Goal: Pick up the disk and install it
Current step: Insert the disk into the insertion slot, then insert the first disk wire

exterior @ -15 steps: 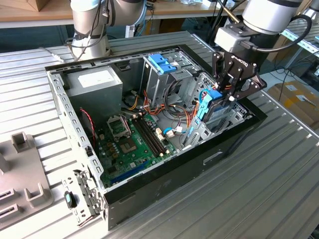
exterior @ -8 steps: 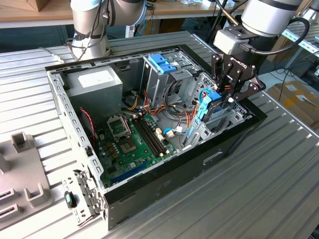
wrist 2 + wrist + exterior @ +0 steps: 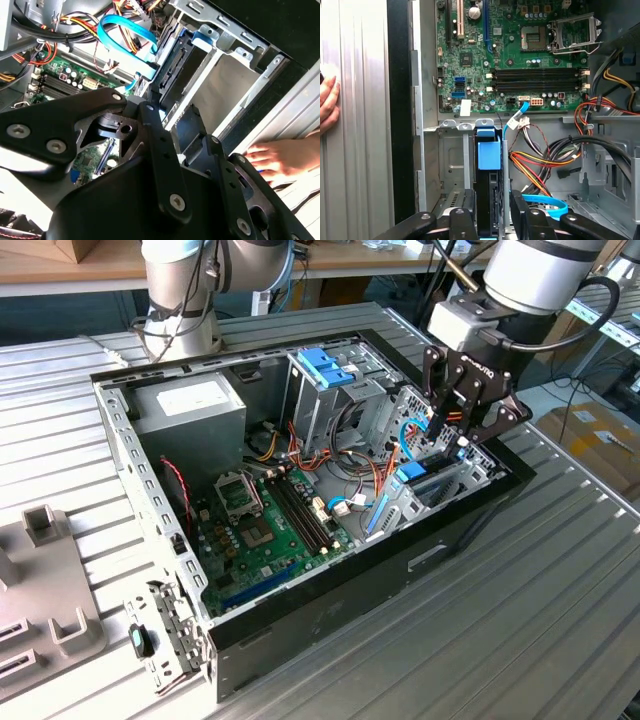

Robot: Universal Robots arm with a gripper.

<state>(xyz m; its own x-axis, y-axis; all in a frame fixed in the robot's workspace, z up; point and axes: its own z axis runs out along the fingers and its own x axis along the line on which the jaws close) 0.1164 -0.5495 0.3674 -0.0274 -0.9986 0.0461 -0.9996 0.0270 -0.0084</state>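
Observation:
The disk [image 3: 489,200] stands on edge in a drive bay of the open computer case [image 3: 330,610], at the case's end on the exterior view's right. Its light-blue carrier [image 3: 489,155] faces the motherboard. In the exterior view the carrier's blue end [image 3: 412,473] shows just below my gripper [image 3: 447,445]. My gripper [image 3: 492,220] straddles the disk, one black finger [image 3: 464,222] pressed on each flat side, shut on it. In the second wrist view the disk [image 3: 180,70] sits in the metal bay past the fingers [image 3: 152,130].
A person's hand [image 3: 280,155] rests on the ribbed table beside the case, and shows again as the hand [image 3: 327,105]. Bundled cables [image 3: 545,165] and a blue data cable [image 3: 120,35] lie beside the bay. The motherboard [image 3: 265,525], a tall cage with a blue latch [image 3: 325,365] and the power supply [image 3: 190,405] fill the case.

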